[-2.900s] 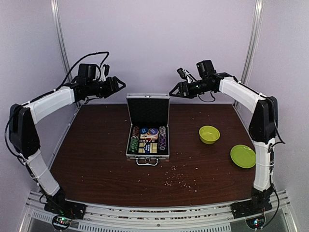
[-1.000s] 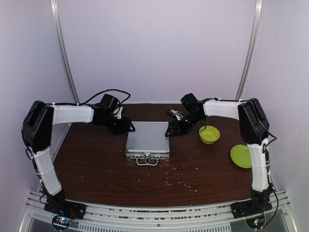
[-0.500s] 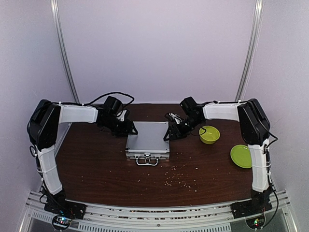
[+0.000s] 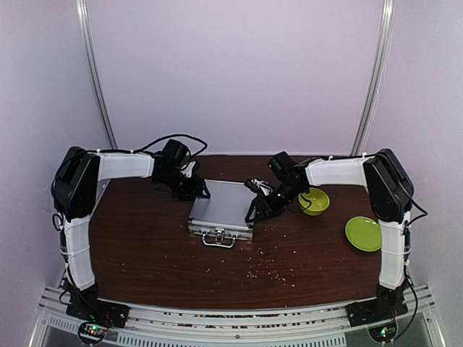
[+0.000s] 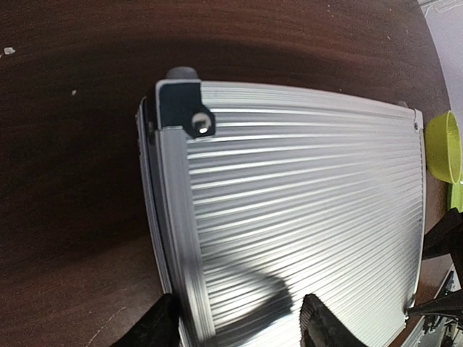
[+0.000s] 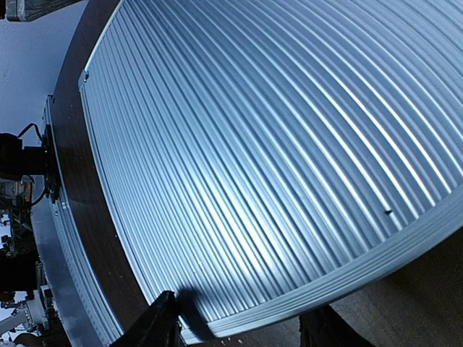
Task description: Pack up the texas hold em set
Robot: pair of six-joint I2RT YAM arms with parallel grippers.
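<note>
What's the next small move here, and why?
Probably bring the right gripper round to the front edge by the handle, to press or latch the lid. The silver case lies flat and shut. The left gripper sits at its far left corner and the right at its right edge, both open, so nothing is at the front.

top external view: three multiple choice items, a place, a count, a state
1. The round lime-green bowl sits where from the ribbed silver aluminium case? A) on it B) right C) left
2. Lime-green dishes on the dark wooden table? A) one B) three C) two
3. The case's lid is: A) shut B) standing open C) removed

1 B: bowl stands apart on its right. 2 C: bowl plus flat lime-green plate. 3 A: only the ribbed lid shows.
</note>
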